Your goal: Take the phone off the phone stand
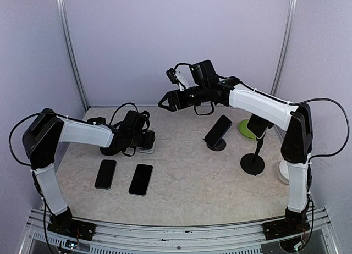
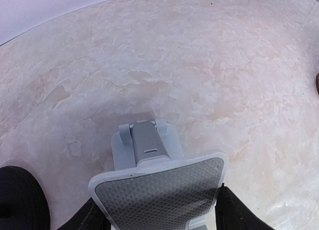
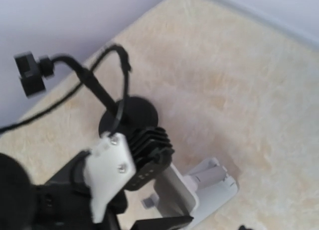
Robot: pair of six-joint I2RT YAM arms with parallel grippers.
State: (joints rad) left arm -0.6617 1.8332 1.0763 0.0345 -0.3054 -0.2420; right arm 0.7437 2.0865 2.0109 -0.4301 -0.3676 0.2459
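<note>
A grey-white phone stand [image 1: 147, 143] sits at the left-centre of the table, its patterned plate [image 2: 159, 187] bare. My left gripper [image 1: 140, 138] grips that plate from both sides, fingers [image 2: 239, 212] against its edges. A black phone [image 1: 219, 128] leans on a low black stand [image 1: 216, 144] at centre right. Another phone [image 1: 257, 126] sits on a tall black stand [image 1: 253, 164] to its right. My right gripper [image 1: 166, 101] hovers high above the table's back, open and empty. Its wrist view looks down on the left wrist and the grey-white stand [image 3: 209, 185].
Two black phones [image 1: 105, 173] [image 1: 141, 179] lie flat near the front left. A green disc [image 1: 246, 128] lies behind the tall stand. A white object [image 1: 284, 171] sits at the right edge. The left arm's cable [image 3: 99, 85] loops over the table.
</note>
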